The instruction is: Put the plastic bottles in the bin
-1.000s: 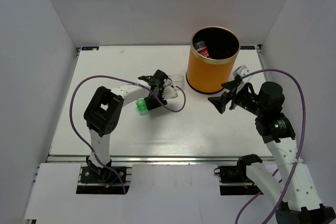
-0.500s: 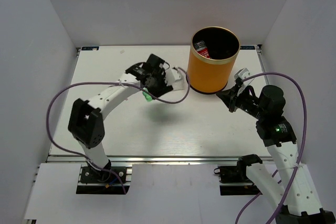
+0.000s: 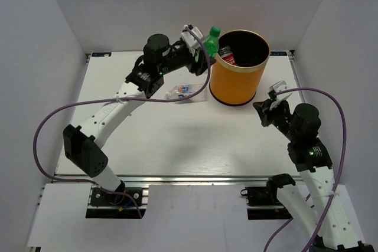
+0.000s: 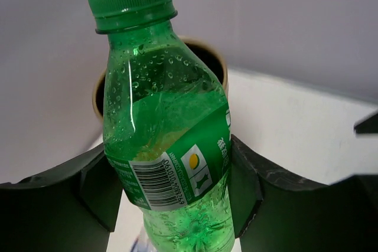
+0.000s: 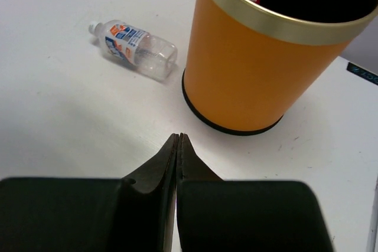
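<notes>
- Table (image 3: 147, 140): flat, white, matte.
- Bin (image 3: 236, 81): tall orange cylinder, smooth wall, gold rim band, black inside and black foot ring; standing on the far right part of the table. Inside, against the left wall, a red-label bottle (image 3: 227, 57) with white writing too small to read.
- Left gripper (image 3: 198, 51): raised, clamped on the green bottle (image 4: 165, 146), one black finger on each side of the label.
- Right gripper (image 5: 178, 146): jaws pressed tight together, nothing between them, raised by the bin's right side.
- Green bottle: see-through green plastic, ribbed green cap, droplets within; barcode and a small yellow fruit mark on the label, text unreadable. Up just beside the bin's left rim, not yet in.
- Clear bottle (image 5: 137, 48): lying on its side on the table left of the bin, white cap, blue-and-orange label, writing unreadable.
</notes>
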